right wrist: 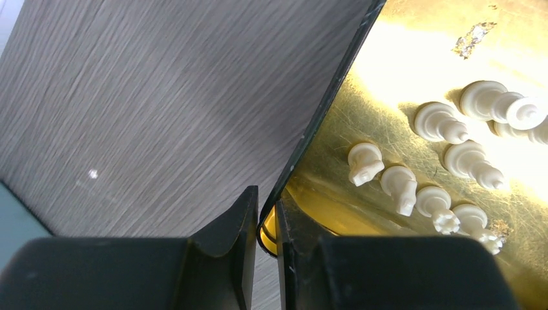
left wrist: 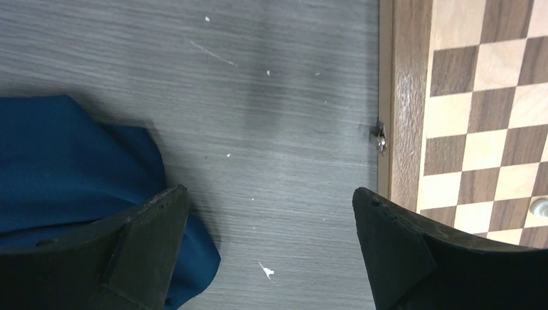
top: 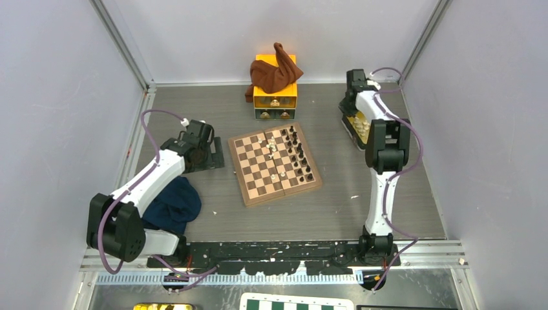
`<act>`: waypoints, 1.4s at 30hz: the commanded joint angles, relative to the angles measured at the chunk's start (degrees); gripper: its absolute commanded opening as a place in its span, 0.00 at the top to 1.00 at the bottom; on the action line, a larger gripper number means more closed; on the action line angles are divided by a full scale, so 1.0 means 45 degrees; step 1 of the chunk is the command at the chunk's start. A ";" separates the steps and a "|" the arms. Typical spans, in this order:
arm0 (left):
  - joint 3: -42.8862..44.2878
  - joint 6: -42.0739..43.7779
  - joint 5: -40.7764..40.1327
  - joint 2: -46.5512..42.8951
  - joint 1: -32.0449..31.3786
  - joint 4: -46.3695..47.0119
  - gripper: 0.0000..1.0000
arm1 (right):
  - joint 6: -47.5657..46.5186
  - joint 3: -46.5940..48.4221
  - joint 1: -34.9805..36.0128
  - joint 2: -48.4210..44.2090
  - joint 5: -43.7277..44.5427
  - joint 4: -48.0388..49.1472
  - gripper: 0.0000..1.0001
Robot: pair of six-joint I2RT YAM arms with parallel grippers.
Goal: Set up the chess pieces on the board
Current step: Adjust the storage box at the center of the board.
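The right claw (right wrist: 266, 219) is clenched on the rim of the gold tray (right wrist: 323, 110) near the table's (left wrist: 258, 77) far right corner. Cream chess pieces (right wrist: 399, 184) stand loose in the tray. The board (top: 274, 163) sits mid-table with dark pieces (top: 300, 157) along its right side. The left claw (left wrist: 269, 194) hangs released beside the board's left edge, near a blue cloth (left wrist: 64, 161). Tilting or jerking the tray could spill pieces, and the thin rim may slip from the pinch.

Two white-shelled arms (top: 158, 169) with black joints, each with a looping purple cable (top: 161, 111); the left gripper (left wrist: 269, 191) has matte black wedge fingers (left wrist: 145, 252).
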 commanded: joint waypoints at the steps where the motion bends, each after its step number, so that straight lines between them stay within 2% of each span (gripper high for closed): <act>1: -0.0449 -0.0518 0.0518 -0.0667 -0.0055 -0.0030 0.02 | 0.0339 0.1169 0.0826 0.0282 0.0412 -0.0286 0.79; 3: -0.0733 -0.0638 0.0689 -0.0788 -0.0079 0.0050 0.03 | 0.0574 0.1471 0.1116 0.0445 0.0613 -0.0449 0.79; 7: -0.1068 -0.0735 0.0718 -0.0817 -0.0205 0.0097 0.04 | 0.1502 0.1780 0.1720 0.0584 0.1372 -0.0765 0.95; 11: -0.1040 -0.0712 0.0621 -0.0707 -0.0499 0.0086 0.04 | 0.2698 0.2312 0.2266 0.0847 0.2187 -0.1309 0.99; 21: -0.0504 -0.0597 0.0371 -0.0186 -0.1154 -0.0083 0.05 | 0.6700 0.2981 0.2694 0.0852 0.2991 -0.2304 0.99; 28: -0.0274 -0.0545 0.0137 -0.0050 -0.1536 -0.0280 0.05 | 0.9190 0.2989 0.2748 0.0723 0.2647 -0.2578 0.99; 37: -0.0283 -0.0727 0.0085 0.0003 -0.1826 -0.0338 0.05 | 0.9744 0.2920 0.2814 0.0786 0.1997 -0.2737 0.93; 42: -0.0376 -0.0786 0.0065 -0.0023 -0.1968 -0.0338 0.04 | 0.9451 0.2700 0.2867 0.0711 0.2074 -0.2722 0.83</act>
